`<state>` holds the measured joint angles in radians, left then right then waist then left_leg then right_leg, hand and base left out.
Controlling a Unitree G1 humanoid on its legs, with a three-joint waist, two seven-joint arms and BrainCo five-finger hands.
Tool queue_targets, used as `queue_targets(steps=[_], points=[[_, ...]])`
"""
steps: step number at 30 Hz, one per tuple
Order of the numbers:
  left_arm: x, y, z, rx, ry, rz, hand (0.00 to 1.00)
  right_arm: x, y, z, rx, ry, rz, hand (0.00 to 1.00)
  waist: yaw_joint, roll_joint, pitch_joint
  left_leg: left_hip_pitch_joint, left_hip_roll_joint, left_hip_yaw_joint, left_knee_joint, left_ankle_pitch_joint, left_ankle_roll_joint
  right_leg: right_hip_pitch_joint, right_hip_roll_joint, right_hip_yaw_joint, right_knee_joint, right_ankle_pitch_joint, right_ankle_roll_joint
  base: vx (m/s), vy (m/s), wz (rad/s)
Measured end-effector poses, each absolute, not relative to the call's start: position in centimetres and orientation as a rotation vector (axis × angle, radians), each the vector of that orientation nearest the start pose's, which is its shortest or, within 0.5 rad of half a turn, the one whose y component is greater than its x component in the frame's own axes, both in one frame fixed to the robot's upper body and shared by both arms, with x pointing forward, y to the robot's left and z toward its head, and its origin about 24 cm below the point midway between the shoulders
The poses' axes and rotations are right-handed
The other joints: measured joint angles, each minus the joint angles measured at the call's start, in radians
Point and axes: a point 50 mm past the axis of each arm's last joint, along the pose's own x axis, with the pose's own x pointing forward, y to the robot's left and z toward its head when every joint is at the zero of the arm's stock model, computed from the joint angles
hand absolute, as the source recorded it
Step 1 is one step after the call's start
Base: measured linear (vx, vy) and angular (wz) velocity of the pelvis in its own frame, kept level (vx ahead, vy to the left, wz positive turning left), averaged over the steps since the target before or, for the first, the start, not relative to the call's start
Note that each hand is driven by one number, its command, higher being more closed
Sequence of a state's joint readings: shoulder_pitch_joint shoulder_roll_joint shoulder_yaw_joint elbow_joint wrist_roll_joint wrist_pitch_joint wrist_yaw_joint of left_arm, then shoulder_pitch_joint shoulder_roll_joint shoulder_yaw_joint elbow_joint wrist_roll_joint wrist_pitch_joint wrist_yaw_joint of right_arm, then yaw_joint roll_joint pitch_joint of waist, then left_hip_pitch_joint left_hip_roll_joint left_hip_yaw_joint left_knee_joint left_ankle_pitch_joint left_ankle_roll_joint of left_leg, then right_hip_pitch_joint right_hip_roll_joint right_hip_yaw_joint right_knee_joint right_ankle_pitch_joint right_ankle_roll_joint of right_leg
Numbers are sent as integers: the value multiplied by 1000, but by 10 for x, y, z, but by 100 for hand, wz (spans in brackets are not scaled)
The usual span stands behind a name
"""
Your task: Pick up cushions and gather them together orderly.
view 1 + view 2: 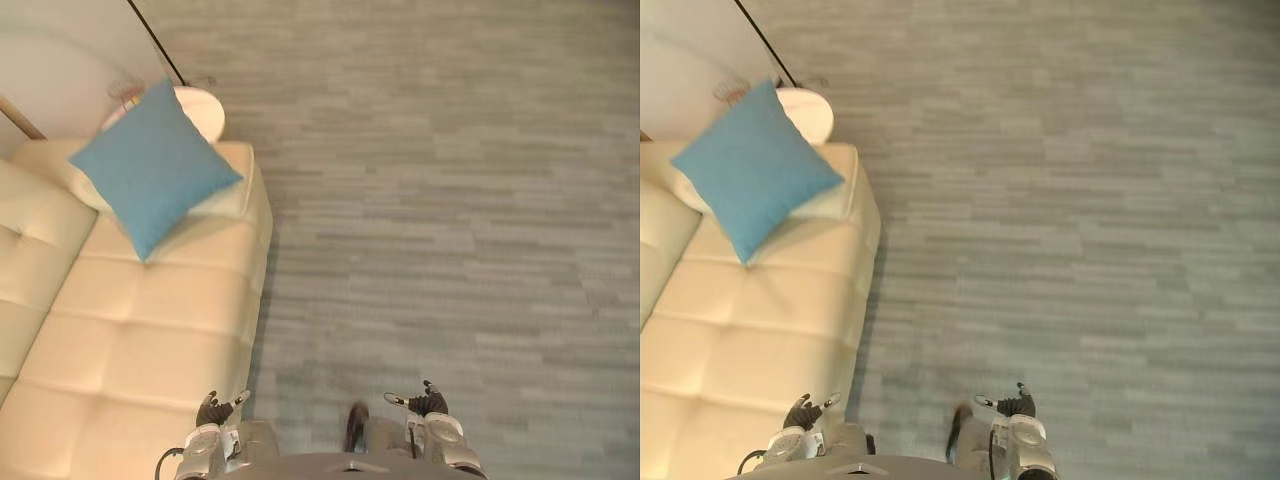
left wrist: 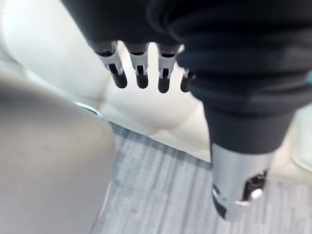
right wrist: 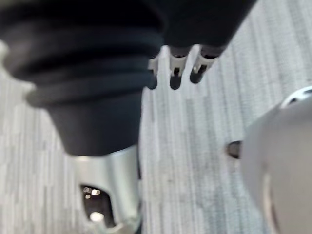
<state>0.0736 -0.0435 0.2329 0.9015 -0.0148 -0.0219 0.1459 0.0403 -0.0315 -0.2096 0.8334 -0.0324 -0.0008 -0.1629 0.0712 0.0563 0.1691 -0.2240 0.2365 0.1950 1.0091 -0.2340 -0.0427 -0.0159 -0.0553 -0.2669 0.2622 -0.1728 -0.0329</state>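
Fingers [image 2: 141,73] of my left hand [image 1: 213,409] hang loose and hold nothing, over the near edge of the cream sofa [image 1: 140,340]. My right hand [image 1: 429,402], off to its side, is just as slack and empty above the grey carpet [image 1: 450,200]. Well ahead of my left hand, at the sofa's far end, the blue cushion [image 1: 152,165] lies tilted on a cream cushion [image 1: 225,200], with a round white object [image 1: 205,110] just beyond.
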Motion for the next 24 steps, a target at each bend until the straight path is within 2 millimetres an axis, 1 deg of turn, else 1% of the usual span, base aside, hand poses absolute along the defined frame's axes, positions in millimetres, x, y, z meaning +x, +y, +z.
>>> queue_targets(steps=[1,2,3,4,5,6,7,8,9,10,11,12,13,14,15,16,17,18,19,20,21,22,23,24], points=[[126,179,-147,-89,950,367,0,150,-203,-131,-36,863,-362,0,7,-3,-2,-29,-1,20,-38,-8,1,21,-4,-10,-20,-11,11,325,11,1],[128,178,-145,-94,938,369,0,153,-202,-130,-25,850,-369,0,11,0,-1,-77,-3,40,-136,-18,-2,41,-4,-21,-37,-17,20,347,69,-1],[129,179,-145,-94,932,371,0,157,-202,-127,-9,834,-381,0,12,-3,0,-111,-18,56,-247,-20,1,60,-10,-21,-52,-21,28,373,98,3],[130,179,-144,-95,925,372,0,156,-202,-128,0,837,-395,0,16,-6,3,-127,-40,58,-368,-12,-6,83,-19,-22,-67,-27,37,387,148,4],[131,179,-144,-94,922,372,0,155,-203,-128,0,841,-403,0,19,-9,3,-122,-55,57,-441,3,-11,92,-25,-21,-72,-33,50,363,182,-8],[127,177,-145,-99,933,373,0,152,-206,-129,-15,850,-415,0,23,0,-5,-101,-83,31,-641,145,-6,115,-23,-10,-83,-55,87,420,243,-15],[127,177,-146,-103,934,376,0,151,-207,-129,-22,855,-417,0,27,-1,-5,-96,-87,24,-641,185,19,121,-25,0,-87,-62,98,349,208,-15],[130,184,-144,-84,920,380,0,149,-198,-134,-15,884,-394,0,27,-46,-21,-85,-126,41,-635,146,38,129,-59,31,-98,-62,104,380,208,-14],[131,189,-143,-84,908,394,0,147,-193,-135,-6,892,-387,0,31,-72,-21,-86,-135,55,-603,106,48,136,-78,42,-93,-58,105,314,156,-13],[131,190,-143,-84,908,399,0,146,-192,-136,-2,894,-387,0,35,-78,-24,-85,-139,58,-582,87,53,138,-84,46,-76,-57,107,400,215,-18],[130,191,-143,-82,913,400,0,146,-192,-136,-1,896,-385,0,39,-80,-25,-63,-138,70,-558,44,62,121,-100,66,14,-58,108,370,227,-20],[129,190,-144,-78,920,396,0,145,-191,-136,-2,898,-382,0,36,-81,-24,-30,-139,79,-556,17,66,81,-118,82,135,-59,122,361,228,-20],[127,190,-146,-61,937,380,0,147,-188,-136,-7,894,-367,0,29,-81,-24,10,-144,84,-557,-9,71,21,-146,94,317,-37,162,341,183,-5],[124,193,-148,-40,956,369,0,146,-185,-136,-15,896,-347,0,11,-81,-25,45,-145,90,-557,-22,76,-29,-166,99,461,-31,186,343,112,11],[122,196,-149,-25,971,364,0,148,-182,-136,-14,895,-331,0,7,-80,-26,80,-149,94,-570,-27,79,-71,-179,88,558,-37,184,342,78,13],[120,197,-149,-19,982,365,0,147,-181,-137,-11,902,-327,0,10,-87,-29,131,-153,101,-609,-27,79,-109,-200,39,609,-53,165,335,24,4],[119,198,-150,-17,988,366,0,143,-181,-140,-12,916,-328,0,10,-86,-29,167,-153,102,-638,-27,78,-126,-210,-10,608,-70,140,309,-9,-1],[117,198,-151,-8,997,357,0,143,-180,-141,-13,927,-325,0,6,-84,-29,216,-152,101,-684,-23,73,-147,-219,-79,552,-96,114,339,-46,4],[117,197,-151,-8,999,353,0,143,-181,-141,-15,926,-325,0,2,-83,-29,232,-150,95,-702,-22,70,-165,-215,-101,471,-101,112,251,-64,9],[117,196,-151,-7,1001,351,0,143,-182,-141,-17,927,-326,0,-2,-82,-29,235,-149,88,-710,-20,67,-173,-209,-104,423,-100,112,229,-120,23],[116,196,-152,-4,1005,346,0,143,-184,-141,-22,928,-327,0,-15,-78,-27,238,-143,72,-723,-17,62,-188,-189,-94,318,-95,110,217,-166,31],[115,195,-152,-1,1011,343,0,144,-186,-140,-28,924,-331,0,-23,-74,-25,242,-135,53,-735,-11,51,-205,-166,-70,216,-68,112,266,-239,46],[115,195,-153,8,1016,335,0,144,-191,-140,-39,924,-336,0,-31,-70,-22,245,-122,34,-749,-6,30,-218,-143,-37,93,-8,109,230,-231,50],[115,196,-153,17,1017,332,0,143,-194,-140,-45,925,-343,0,-35,-75,-24,247,-116,13,-751,-10,3,-223,-130,-3,-9,70,107,253,-297,59]])
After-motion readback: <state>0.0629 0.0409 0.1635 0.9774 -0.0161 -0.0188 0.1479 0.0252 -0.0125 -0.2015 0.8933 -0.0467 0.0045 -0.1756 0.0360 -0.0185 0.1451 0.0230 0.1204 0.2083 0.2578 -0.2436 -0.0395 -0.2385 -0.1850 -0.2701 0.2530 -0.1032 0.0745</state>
